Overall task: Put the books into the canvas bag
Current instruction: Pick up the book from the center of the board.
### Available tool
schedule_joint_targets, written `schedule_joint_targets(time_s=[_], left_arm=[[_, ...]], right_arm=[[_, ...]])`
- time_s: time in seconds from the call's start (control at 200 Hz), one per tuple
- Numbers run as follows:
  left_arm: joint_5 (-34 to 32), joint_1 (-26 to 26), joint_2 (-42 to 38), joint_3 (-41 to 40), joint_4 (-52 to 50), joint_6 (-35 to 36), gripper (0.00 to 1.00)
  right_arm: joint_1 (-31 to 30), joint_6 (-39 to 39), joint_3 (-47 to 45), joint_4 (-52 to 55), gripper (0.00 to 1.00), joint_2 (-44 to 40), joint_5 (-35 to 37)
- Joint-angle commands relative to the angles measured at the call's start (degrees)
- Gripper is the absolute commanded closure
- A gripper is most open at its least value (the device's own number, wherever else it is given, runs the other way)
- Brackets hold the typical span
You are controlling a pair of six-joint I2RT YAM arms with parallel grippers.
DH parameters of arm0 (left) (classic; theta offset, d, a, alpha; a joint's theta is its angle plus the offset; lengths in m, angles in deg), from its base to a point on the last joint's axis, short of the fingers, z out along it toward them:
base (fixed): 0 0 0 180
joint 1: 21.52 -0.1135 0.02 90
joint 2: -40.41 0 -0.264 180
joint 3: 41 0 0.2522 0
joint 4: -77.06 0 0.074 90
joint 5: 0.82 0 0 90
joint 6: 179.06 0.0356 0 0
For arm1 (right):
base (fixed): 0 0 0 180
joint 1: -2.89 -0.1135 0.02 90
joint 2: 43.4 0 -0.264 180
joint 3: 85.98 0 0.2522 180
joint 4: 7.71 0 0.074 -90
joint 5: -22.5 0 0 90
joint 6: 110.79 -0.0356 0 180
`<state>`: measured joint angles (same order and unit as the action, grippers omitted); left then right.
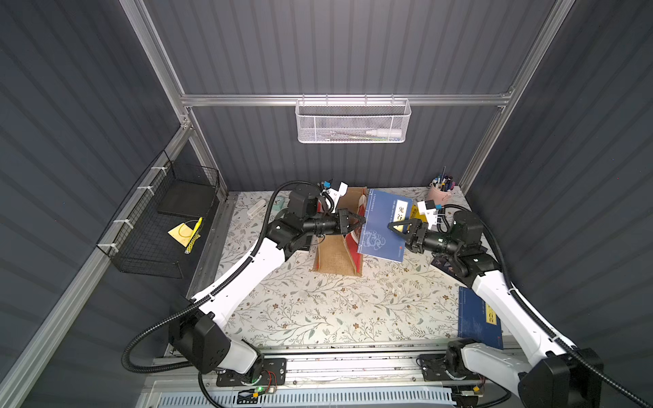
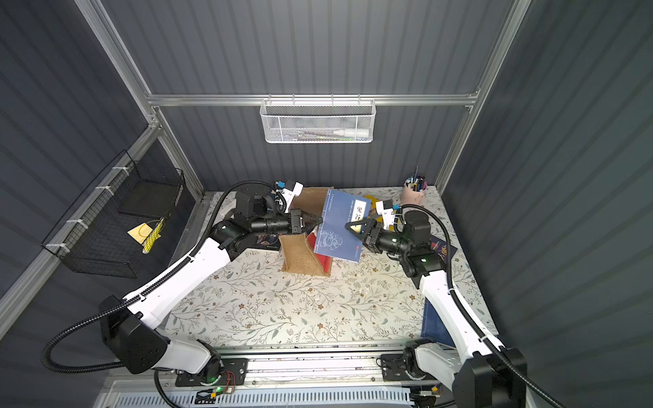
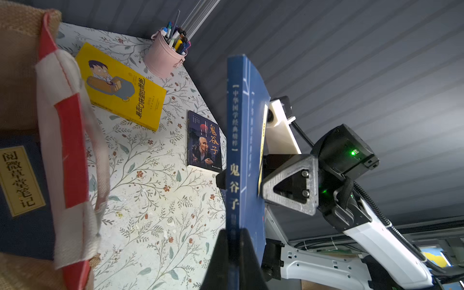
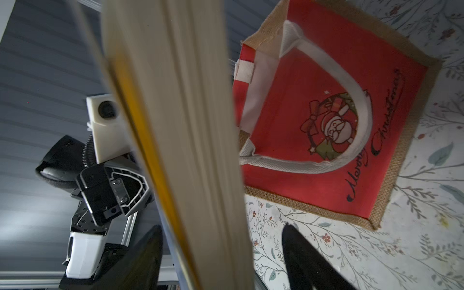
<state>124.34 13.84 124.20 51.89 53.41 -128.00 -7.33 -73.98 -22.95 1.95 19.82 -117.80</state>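
From here, the raised blue book (image 1: pixel 383 226) covers much of the canvas bag (image 1: pixel 335 258) mouth. The right arm (image 1: pixel 494 300) hides part of a navy book (image 1: pixel 473 318). The mesh basket (image 1: pixel 353 123) holds pen-like things.

Six books are showing: one navy book (image 1: pixel 383 229) between the fingers (image 3: pixel 288 185), a second navy book (image 3: pixel 22 190) near them, a third navy book (image 1: pixel 473 318) well apart, two portrait books (image 3: pixel 204 140) (image 2: pixel 268 242), one yellow book (image 3: pixel 120 88). One canvas bag (image 1: pixel 335 258), two baskets (image 1: pixel 152 247) (image 1: pixel 353 123) and one pen cup (image 1: pixel 440 194) are also showing.

lab robot booth: grey panel walls (image 1: pixel 353 46), aluminium frame (image 1: pixel 247 100), floral tabletop (image 1: pixel 318 311).
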Motion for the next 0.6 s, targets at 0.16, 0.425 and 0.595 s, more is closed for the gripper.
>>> schedule_joint_targets(time_s=[0.16, 0.425, 0.595], left_arm=[[5.7, -1.6, -0.2, -2.1, 7.3, -5.4, 0.94], [10.0, -1.6, 1.4, -4.0, 11.1, -8.2, 0.36], [11.6, -1.5, 3.0, -4.9, 12.6, -9.4, 0.33]], right_arm=[[-0.3, -2.8, -0.1, -3.6, 0.8, -1.8, -2.2], [-0.4, -5.5, 0.2, -6.2, 0.89, -2.3, -1.0], [-0.7, -5.8, 0.6, -6.2, 0.89, -2.3, -0.8]])
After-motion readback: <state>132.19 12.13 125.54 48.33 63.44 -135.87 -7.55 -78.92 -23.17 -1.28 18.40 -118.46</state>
